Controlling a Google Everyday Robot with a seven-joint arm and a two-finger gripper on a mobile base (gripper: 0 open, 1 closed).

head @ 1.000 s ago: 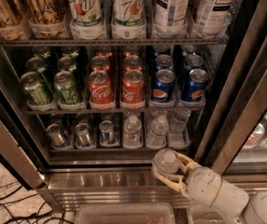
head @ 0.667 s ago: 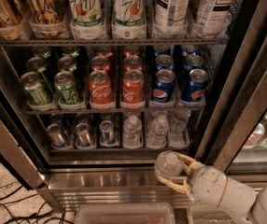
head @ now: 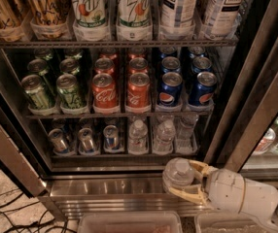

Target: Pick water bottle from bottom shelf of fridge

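My gripper (head: 180, 179) is at the lower right, in front of the fridge's steel base (head: 105, 191). It is shut on a water bottle (head: 177, 174), a small clear bottle with a white cap, held between the two tan fingers (head: 185, 193) outside the fridge. On the bottom shelf (head: 124, 152) several more water bottles (head: 138, 136) stand in clear lane trays at centre right, with silver-blue cans (head: 85, 139) to their left. The rightmost lane holds a bottle (head: 186, 126) further back.
The rack above holds green, red cola and blue cans (head: 139, 89). The top rack has tall bottles and cans (head: 178, 8). The glass door (head: 270, 81) is shut at right. Clear bins (head: 129, 222) sit below. Cables (head: 8, 212) lie on the floor at left.
My gripper with the water bottle has moved slightly right and up, away from the bottom shelf. The bottle stays held between the fingers.
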